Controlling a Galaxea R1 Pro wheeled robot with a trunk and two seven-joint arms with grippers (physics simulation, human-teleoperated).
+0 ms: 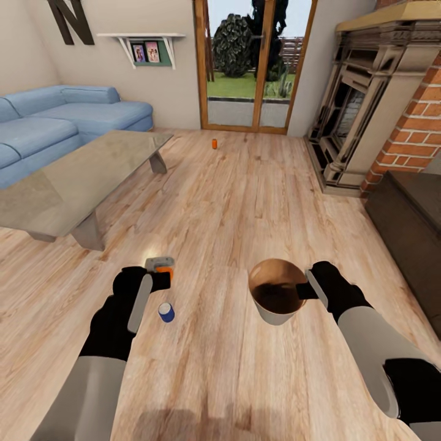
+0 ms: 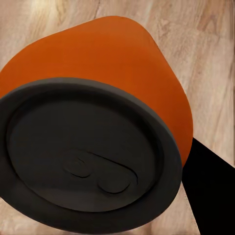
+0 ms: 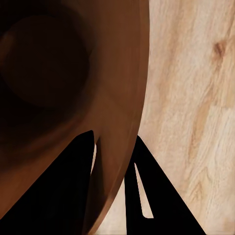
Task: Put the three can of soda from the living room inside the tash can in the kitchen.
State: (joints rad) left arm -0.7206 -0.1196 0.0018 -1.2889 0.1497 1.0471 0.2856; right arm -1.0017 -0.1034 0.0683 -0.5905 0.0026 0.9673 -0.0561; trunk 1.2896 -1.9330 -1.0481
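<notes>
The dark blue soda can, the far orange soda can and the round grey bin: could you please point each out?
Dark blue soda can [image 1: 166, 312]: head view, its pale top.
Far orange soda can [image 1: 214, 144]: head view, its side.
Round grey bin [image 1: 274, 317]: head view, its pale outer wall.

One dark letter on the wall

A large dark block letter "N" [image 1: 71, 20] hangs on the pale beige wall [image 1: 110, 67] above the light blue sofa [image 1: 55, 119]; its top is cut off by the frame. Nothing else is readable.
</notes>
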